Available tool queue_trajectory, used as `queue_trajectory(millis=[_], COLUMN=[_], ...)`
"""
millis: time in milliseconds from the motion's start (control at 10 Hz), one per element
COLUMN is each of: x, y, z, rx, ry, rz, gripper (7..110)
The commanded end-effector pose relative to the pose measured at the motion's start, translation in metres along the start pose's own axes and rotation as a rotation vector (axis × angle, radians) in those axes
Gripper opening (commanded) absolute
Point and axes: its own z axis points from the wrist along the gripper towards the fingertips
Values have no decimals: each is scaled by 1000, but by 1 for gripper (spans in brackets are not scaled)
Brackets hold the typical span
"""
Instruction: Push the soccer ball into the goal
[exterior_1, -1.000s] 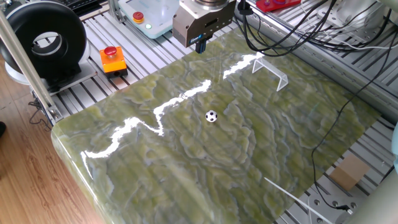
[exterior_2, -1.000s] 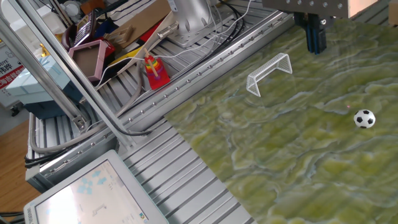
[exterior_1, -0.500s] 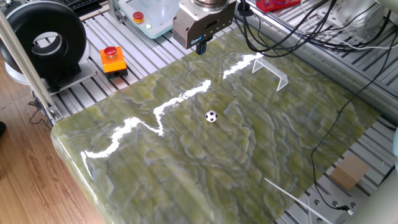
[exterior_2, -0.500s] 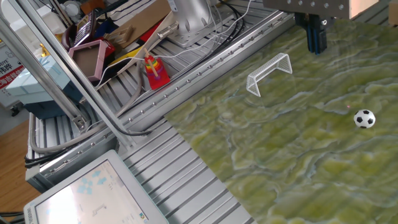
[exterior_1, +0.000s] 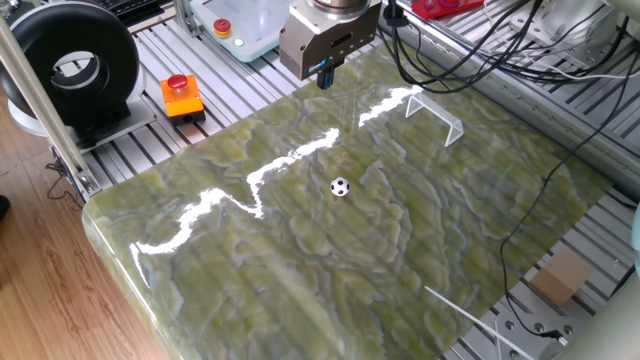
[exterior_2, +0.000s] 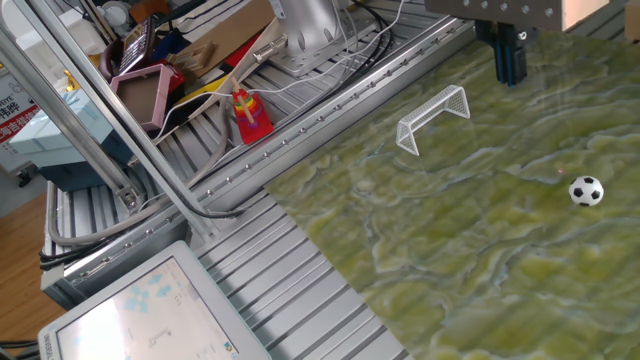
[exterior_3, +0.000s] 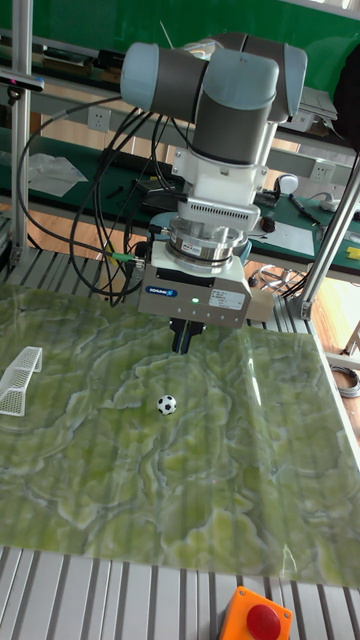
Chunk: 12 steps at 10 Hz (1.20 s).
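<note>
Nothing of the push was done: my gripper (exterior_1: 322, 76) hung with its fingers pressed together, holding nothing, near the mat's far edge, well apart from the soccer ball (exterior_1: 340, 186), which sat mid-mat short of the goal (exterior_1: 434, 113).

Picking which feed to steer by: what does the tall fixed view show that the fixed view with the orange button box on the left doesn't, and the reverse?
Only the tall view shows the arm's grey-and-blue joints above the gripper.

Only the other shows the black ring-shaped device, the cardboard piece and the table's whole near edge.

Both show the soccer ball in the open, untouched, the goal off to one side, and an orange box with a red button.
</note>
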Motion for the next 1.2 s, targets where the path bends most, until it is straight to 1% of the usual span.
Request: queue_trajectory(millis=[0, 300, 400, 500, 800, 1000, 1100], x=[0, -1, -1, -2, -3, -1, -1], y=[1, 2, -2, 0, -1, -3, -9], z=[0, 0, 0, 0, 0, 0, 0], rx=[-10, -13, 2, -4, -3, 7, 30], ry=[-2, -5, -6, -8, -11, -3, -2], rz=[9, 6, -17, -10, -6, -16, -40], gripper=[7, 7, 7, 7, 7, 7, 7])
